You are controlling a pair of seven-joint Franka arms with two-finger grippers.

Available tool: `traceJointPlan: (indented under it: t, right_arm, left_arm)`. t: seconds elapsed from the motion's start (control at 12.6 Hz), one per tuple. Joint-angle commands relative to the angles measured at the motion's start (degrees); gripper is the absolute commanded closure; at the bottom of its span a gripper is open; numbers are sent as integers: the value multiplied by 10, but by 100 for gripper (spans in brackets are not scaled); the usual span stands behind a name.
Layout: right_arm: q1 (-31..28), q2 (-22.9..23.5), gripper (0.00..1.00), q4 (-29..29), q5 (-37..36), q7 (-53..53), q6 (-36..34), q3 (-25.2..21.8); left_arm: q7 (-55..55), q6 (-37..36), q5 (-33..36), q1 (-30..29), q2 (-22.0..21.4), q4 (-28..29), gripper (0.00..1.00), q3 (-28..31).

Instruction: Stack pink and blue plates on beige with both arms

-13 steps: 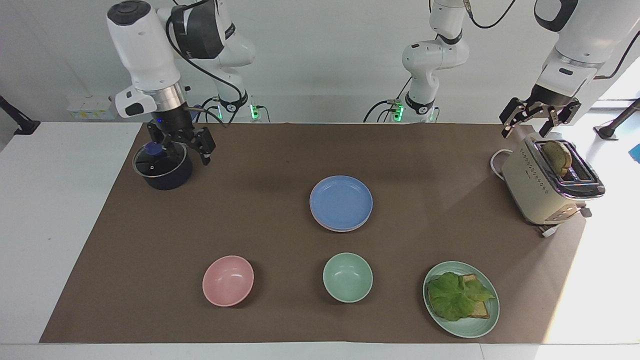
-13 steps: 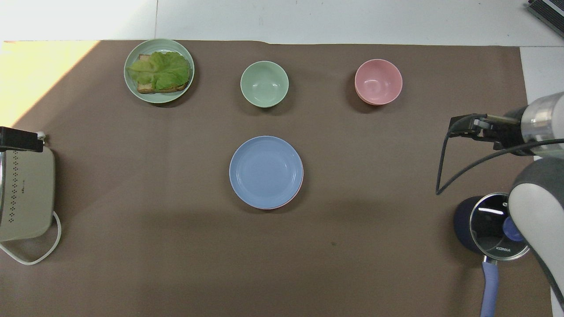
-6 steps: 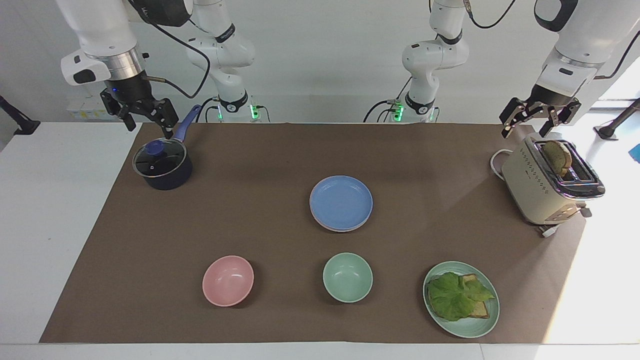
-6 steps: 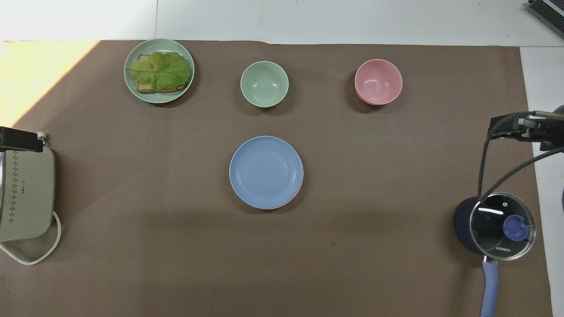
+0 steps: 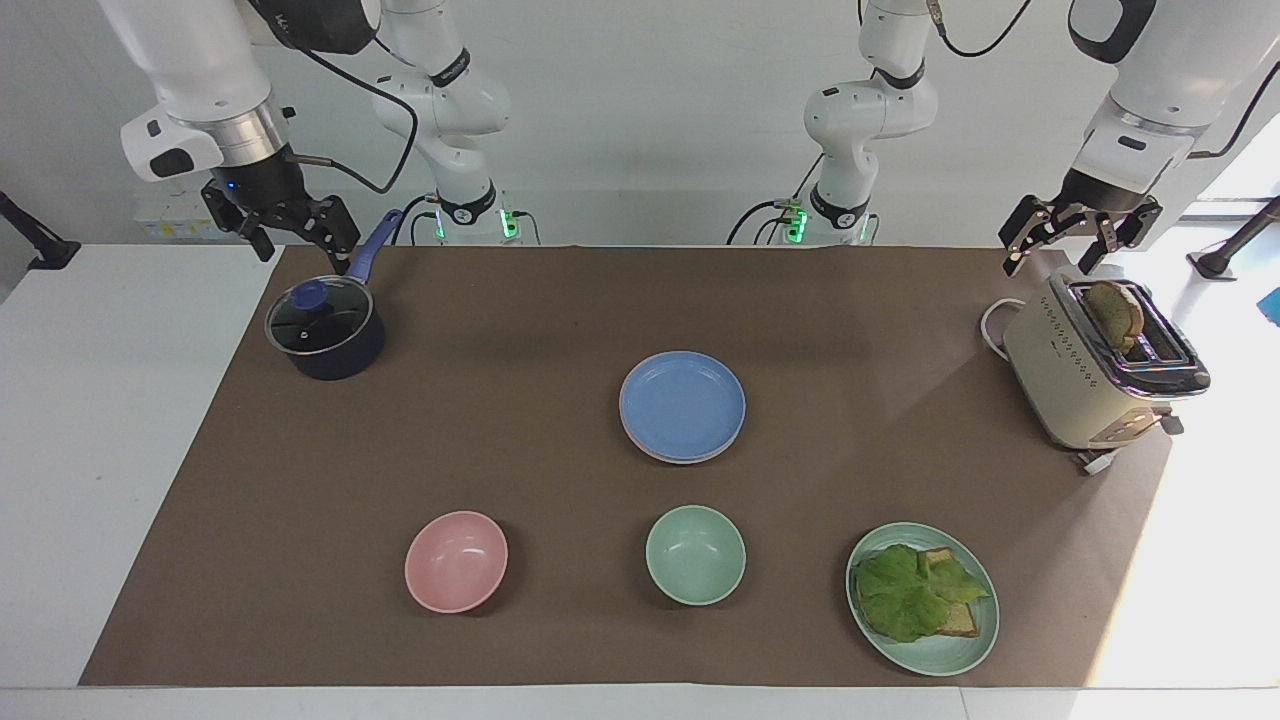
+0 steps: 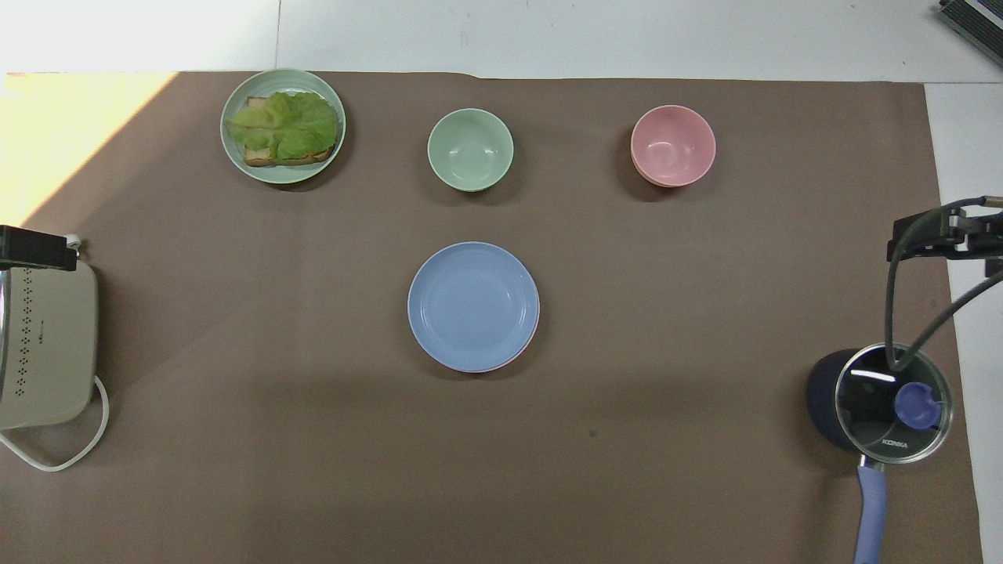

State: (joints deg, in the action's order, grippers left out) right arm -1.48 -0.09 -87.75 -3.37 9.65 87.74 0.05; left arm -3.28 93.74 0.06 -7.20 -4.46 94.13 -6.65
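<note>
A blue plate (image 5: pixel 683 404) lies at the middle of the brown mat, on top of a pink plate (image 5: pixel 640 450) of which only a thin rim shows along its edge. The beige plate is hidden. My right gripper (image 5: pixel 300 250) hangs open and empty in the air over the mat's edge, by the saucepan. Above the toaster, my left gripper (image 5: pixel 1050 262) is also open and holds nothing. Both grippers are well away from the plates.
A lidded dark saucepan (image 5: pixel 325 330) with a blue handle stands at the right arm's end, a cream toaster (image 5: pixel 1090 375) with bread at the left arm's end. Farther from the robots are a pink bowl (image 5: pixel 456 560), a green bowl (image 5: pixel 695 553) and a green plate (image 5: pixel 965 650) with a lettuce sandwich.
My right gripper has risen from over the saucepan's lid and moved outward to the right. The left arm and the plates have not moved.
</note>
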Motion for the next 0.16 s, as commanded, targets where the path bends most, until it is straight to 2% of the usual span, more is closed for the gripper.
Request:
traceJointPlan:
  t: [0.0, 0.08]
  right_arm:
    - [-8, 9, 0, 18, 20, -16, -11, 4]
    - [-8, 8, 0, 18, 23, -16, -8, 4]
  left_arm:
    - [6, -7, 6, -3, -7, 4, 0, -1]
    - [6, -7, 6, -3, -7, 4, 0, -1]
